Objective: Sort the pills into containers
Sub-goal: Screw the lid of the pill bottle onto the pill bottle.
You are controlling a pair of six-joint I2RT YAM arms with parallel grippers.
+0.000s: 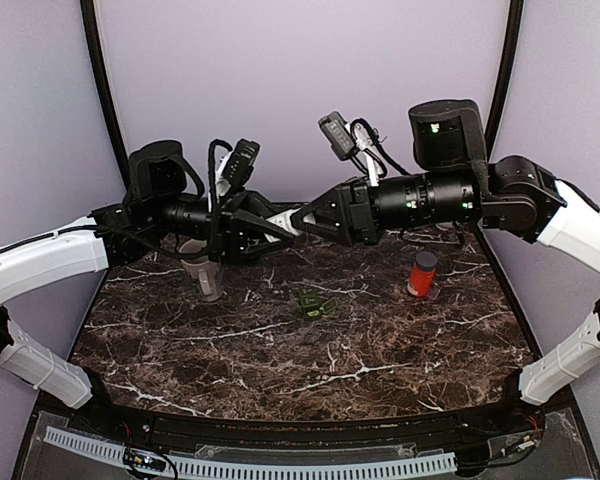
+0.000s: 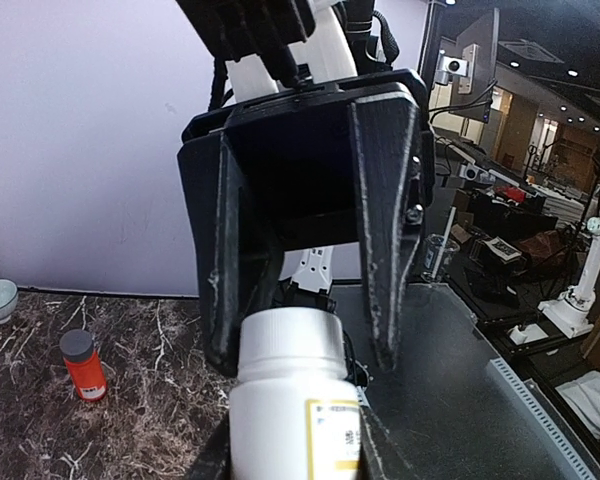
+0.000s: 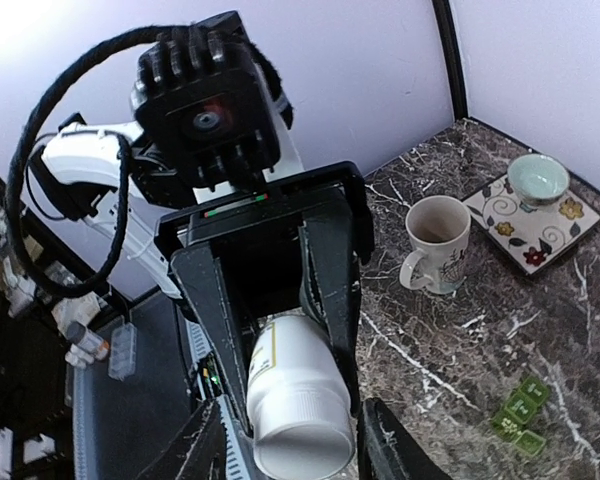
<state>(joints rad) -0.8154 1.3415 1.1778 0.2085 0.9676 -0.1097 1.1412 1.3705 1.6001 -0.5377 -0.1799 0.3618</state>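
Top external view, above the far middle of the table (image 1: 280, 350): two robot arms meet nose to nose over one white pill bottle (image 2: 285, 420), held in the air clear of the marble; the left gripper (image 3: 290, 400) is clenched on the bottle's labelled body, while the right gripper (image 2: 305, 355) faces it with a finger on either side of the white cap (image 2: 290, 335), jaws spread, a sliver of gap showing on one side, so not clamped as far as can be seen.

Below them the green pill organiser (image 1: 318, 304) lies near the middle of the table; whether its compartments hold anything is too small to tell; a red bottle (image 1: 421, 274) with a dark cap stands upright toward the right edge; a mug (image 3: 437, 243) stands toward the far left, and beside it a small bowl (image 3: 536, 178) rests on a patterned tile (image 3: 500, 215).

By the look of it the sorting has hardly begun: the white bottle's cap is still on, the red bottle stands untouched, and no loose pills show anywhere; uncapping, pouring and dividing all appear to lie ahead.
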